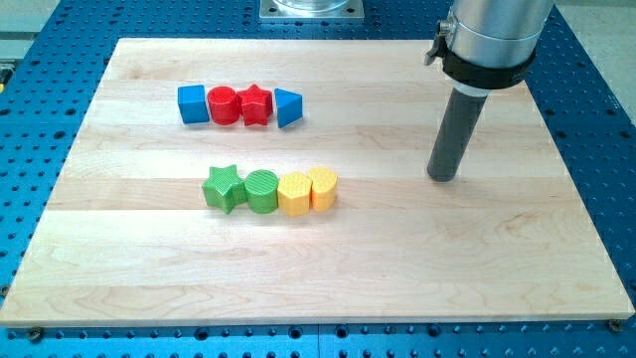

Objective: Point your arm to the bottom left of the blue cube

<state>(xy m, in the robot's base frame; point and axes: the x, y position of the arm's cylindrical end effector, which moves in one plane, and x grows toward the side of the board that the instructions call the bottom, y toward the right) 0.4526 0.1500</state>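
The blue cube [192, 103] sits at the left end of a row in the board's upper left. Touching it in line to the right are a red cylinder [224, 104], a red star [256, 104] and a blue triangular block [288, 107]. My tip [444, 177] rests on the board at the view's right, far to the right of the blue cube and somewhat lower. The rod rises from it to the silver arm at the top right.
A second row lies below the first: green star [223, 188], green cylinder [261, 191], yellow hexagonal block [294, 194], yellow rounded block [323, 187]. The wooden board [318, 268] lies on a blue perforated table. A metal base [311, 9] is at the top edge.
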